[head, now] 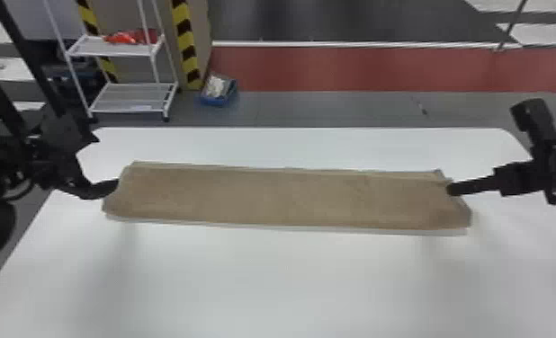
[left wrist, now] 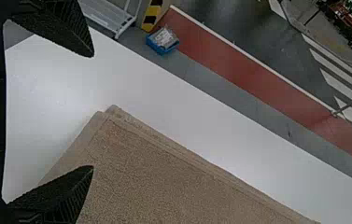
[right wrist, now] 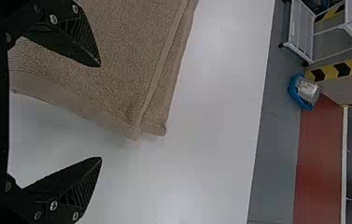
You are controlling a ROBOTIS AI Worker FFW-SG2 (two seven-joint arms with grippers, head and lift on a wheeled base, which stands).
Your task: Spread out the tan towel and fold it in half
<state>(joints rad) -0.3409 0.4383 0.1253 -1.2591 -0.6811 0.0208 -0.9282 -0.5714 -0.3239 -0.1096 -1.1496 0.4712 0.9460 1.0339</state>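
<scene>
Right gripper [head: 454, 188], towel [head: 290, 197] edge part-hidden

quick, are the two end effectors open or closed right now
Left black two-fingered end effector: open, holding nothing, at one end of the tan cloth towel.
Right end effector: open, empty, at the other end.

The white table [head: 281, 287] is big and flat. The tan towel [head: 286, 195] lies on it, folded long and thin.
</scene>
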